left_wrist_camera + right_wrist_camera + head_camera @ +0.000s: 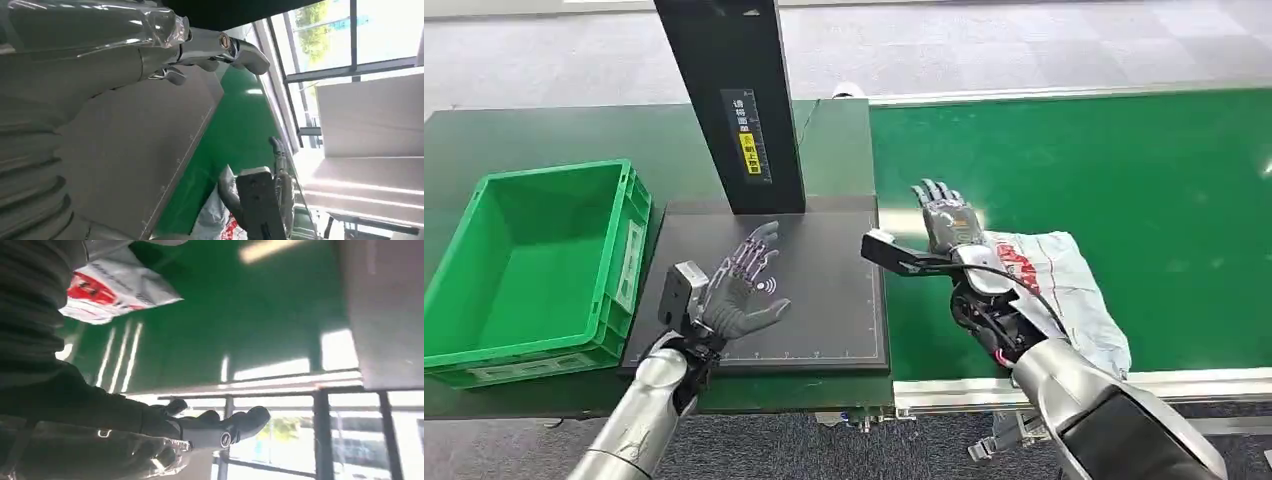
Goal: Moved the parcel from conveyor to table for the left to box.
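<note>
The parcel [1064,290], a crumpled white bag with red print too creased to read, lies on the green conveyor [1124,170] near its front edge, partly hidden under the right arm. The right hand [946,215] hovers just beyond it with fingers spread, holding nothing. The left hand [742,285] is likewise spread and empty above the dark mat [824,300] on the table [544,135], beside the green box [534,265]; the black post [734,100] bears a yellow label whose small characters are unreadable.

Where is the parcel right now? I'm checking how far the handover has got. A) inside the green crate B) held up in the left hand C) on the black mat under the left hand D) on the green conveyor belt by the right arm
D: the parcel lies on the green conveyor belt, partly under the right arm; the green crate holds nothing.
</note>
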